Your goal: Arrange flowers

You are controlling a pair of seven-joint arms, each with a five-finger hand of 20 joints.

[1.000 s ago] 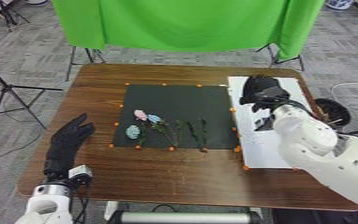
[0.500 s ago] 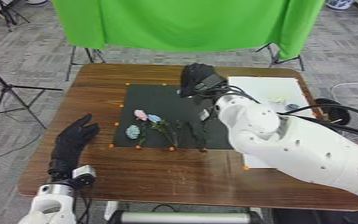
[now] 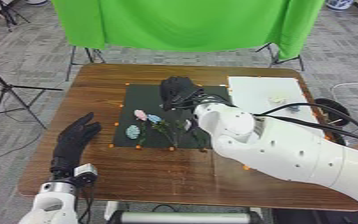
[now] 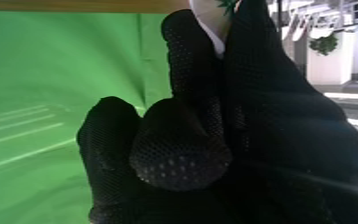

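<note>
And here is the pale flower (image 4: 210,21), a touch of green beside it, caught between the fingers of the right hand (image 3: 177,92), which are clamped on it! That hand is over the dark mat (image 3: 144,95), on the side toward the table's far edge, its arm slanting in from the table's near right corner. Down on the mat, over toward the table's left edge, lie three blooms: the pink flower (image 3: 140,114), the blue flower (image 3: 154,119) just beside it, and the light blue flower (image 3: 133,132), a bit closer to the table's near edge. Leafy stems (image 3: 171,136) stretch beside them toward that same near edge. Orange markers (image 3: 117,123) dot the mat's border. Across to the right, the white sheet (image 3: 262,86) runs along the table's right side, bearing a small yellowish thing (image 3: 278,99), too small to tell. And over by the table's left edge, there's the left hand (image 3: 72,137), well apart from every bloom, fingers loose and extended, gripping nothing, pointing toward the far edge of the table (image 3: 149,177). Past that edge hangs the green cloth (image 3: 189,25).
</note>
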